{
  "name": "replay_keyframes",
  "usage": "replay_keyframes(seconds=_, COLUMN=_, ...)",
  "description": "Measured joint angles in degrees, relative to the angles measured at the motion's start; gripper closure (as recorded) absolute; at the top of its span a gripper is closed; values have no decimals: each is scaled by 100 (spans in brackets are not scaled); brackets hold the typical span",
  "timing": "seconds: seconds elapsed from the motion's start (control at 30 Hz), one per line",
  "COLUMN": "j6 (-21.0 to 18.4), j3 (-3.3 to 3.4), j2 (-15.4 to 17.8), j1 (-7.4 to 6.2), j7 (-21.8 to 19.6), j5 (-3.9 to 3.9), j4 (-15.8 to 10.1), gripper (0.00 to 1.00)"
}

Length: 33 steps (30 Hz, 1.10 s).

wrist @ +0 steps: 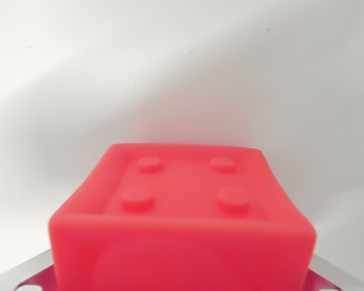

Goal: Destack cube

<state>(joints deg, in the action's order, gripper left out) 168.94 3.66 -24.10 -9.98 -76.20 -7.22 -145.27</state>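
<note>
You have the red cube filling the lower middle of the wrist view, very close to the camera, with its recessed face turned up and four round studs showing inside the raised rim. Its near side face, with a shallow round hollow, runs off the bottom edge of the picture. Whatever lies under the cube is hidden, so you cannot tell whether it rests on another cube, sits on the tabletop, or hangs lifted clear; how far the destacking has got cannot be read from this view, and you should treat the set-down as not yet confirmed. At the bottom corners, thin grey metal pieces peek out on either side of the cube; they look like parts of the end effector, which would put the cube right between or just beneath it. The fingertips themselves are out of sight, so you cannot tell whether the end effector is apart, together, or clamped on the cube. Beyond the cube, only a plain white tabletop shows, with a soft shadow around the cube.
</note>
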Motion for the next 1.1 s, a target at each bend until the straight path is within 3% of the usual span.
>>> replay_keyframes(seconds=0.27, j6=43, j3=-27, j2=-61, j1=28, j7=0, j5=0, j4=24, gripper=100)
replay_keyframes(seconds=0.3, j6=45, j3=-28, j2=-64, j1=28, j7=0, j5=0, j4=25, gripper=0)
replay_keyframes(seconds=1.1, j6=49, j3=-29, j2=-66, j1=30, j7=0, j5=0, j4=27, gripper=0)
